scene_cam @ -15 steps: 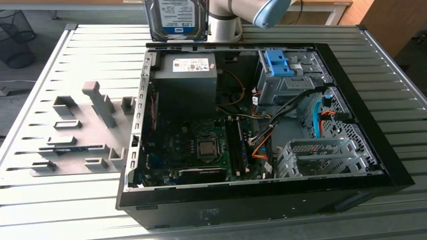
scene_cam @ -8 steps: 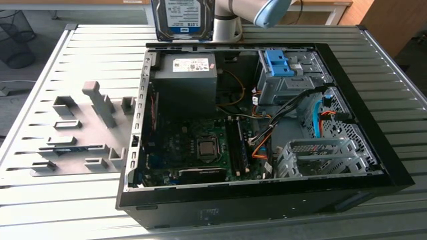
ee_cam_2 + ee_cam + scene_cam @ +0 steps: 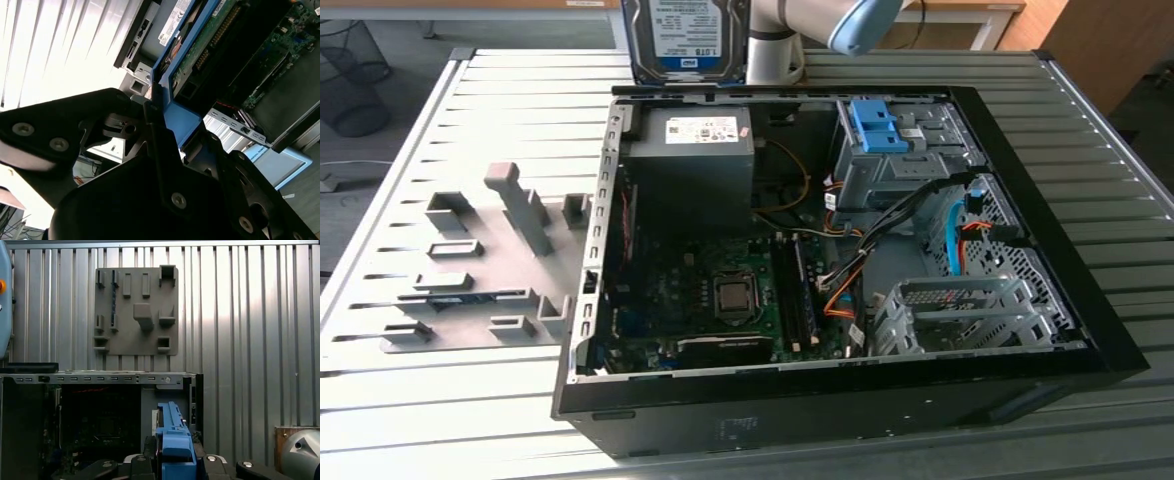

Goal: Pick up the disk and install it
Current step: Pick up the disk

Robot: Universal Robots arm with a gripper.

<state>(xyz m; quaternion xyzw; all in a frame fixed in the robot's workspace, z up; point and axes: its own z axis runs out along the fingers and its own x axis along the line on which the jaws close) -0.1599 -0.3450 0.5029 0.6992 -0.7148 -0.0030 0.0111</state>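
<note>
1. Exterior view: the disk [image 3: 683,35] stands upright in the air over the table's [image 3: 440,400] far edge, just behind the open computer case [image 3: 1067,300] and beside the arm [image 3: 777,45]
2. Second wrist view: the gripper [image 3: 152,107] is clamped on the disk's blue side rail [image 3: 182,120], with the green circuit board showing
3. First wrist view: the held rail hangs over the case's edge, and a grey fixture plate [image 3: 135,310] lies on the table beyond

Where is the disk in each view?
Exterior view: disk upright at top centre, beyond the case.
Second wrist view: disk close up, green underside and blue rail, case behind.
First wrist view: disk edge-on, blue rail facing camera, before the case.
Shared landmark: the open case.
</note>
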